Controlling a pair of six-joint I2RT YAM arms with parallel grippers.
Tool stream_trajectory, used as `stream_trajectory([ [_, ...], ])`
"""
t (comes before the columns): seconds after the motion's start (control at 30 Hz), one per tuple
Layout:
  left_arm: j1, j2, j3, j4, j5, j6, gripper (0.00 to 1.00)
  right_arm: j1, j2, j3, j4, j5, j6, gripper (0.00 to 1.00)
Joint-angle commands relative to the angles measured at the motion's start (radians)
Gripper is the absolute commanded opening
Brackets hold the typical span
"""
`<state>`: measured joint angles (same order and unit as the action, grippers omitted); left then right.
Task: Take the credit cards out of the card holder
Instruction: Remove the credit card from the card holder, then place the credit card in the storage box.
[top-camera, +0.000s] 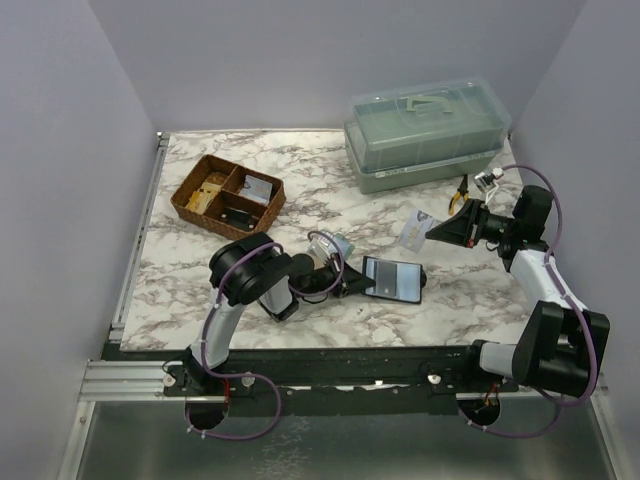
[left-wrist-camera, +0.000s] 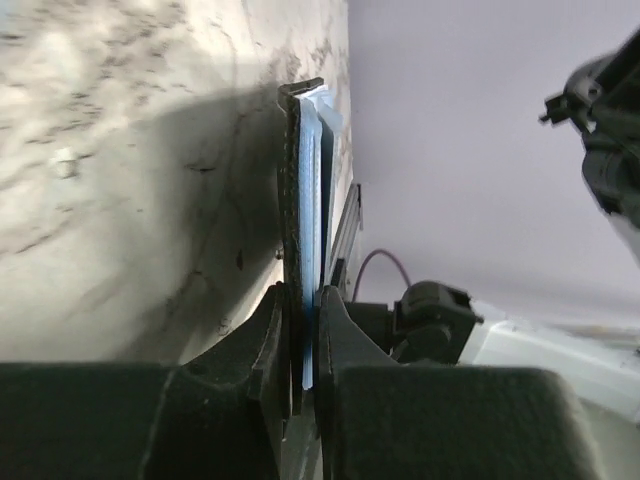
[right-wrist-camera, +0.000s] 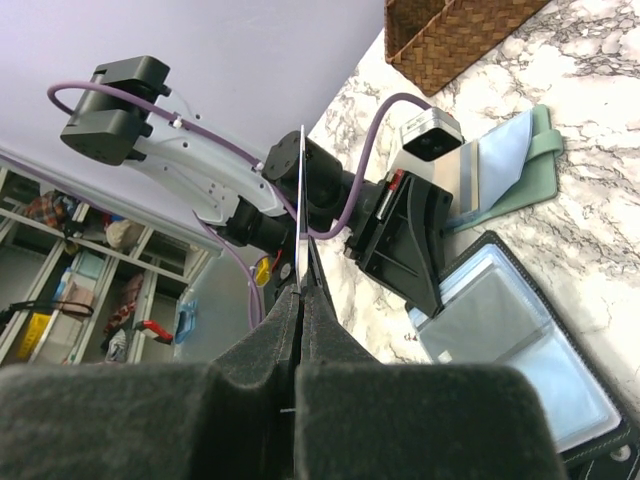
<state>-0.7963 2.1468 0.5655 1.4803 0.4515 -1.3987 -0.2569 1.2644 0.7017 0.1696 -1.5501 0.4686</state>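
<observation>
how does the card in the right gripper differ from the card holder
The credit card is pale and thin; the card holder is black and open. The credit card is held off the table by the right gripper; the card holder lies flat, pinched by the left gripper. Both are gripped.

The black card holder (top-camera: 392, 279) lies open and flat at about 4 o'clock from the table's centre, its clear pockets facing up and its 9 o'clock edge pinched by the left gripper (top-camera: 362, 283). At its 1 o'clock, one pale blue-grey card (top-camera: 413, 232) hangs off the table in the closed right gripper (top-camera: 432, 231). A second card (right-wrist-camera: 497, 160) lies on a green wallet (right-wrist-camera: 545, 150).
</observation>
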Motion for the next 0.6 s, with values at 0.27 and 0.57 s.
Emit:
stream_trajectory([
  [0.27, -0.028, -0.266, -0.135, -0.271, -0.247, 0.088, 0.53, -0.005, 0.021, -0.01, -0.058, -0.113, -0.061, 0.0],
  [0.57, -0.068, -0.678, -0.143, -0.796, -0.353, 0.265, 0.59, -0.003, 0.033, -0.007, -0.108, -0.1, -0.112, 0.0],
])
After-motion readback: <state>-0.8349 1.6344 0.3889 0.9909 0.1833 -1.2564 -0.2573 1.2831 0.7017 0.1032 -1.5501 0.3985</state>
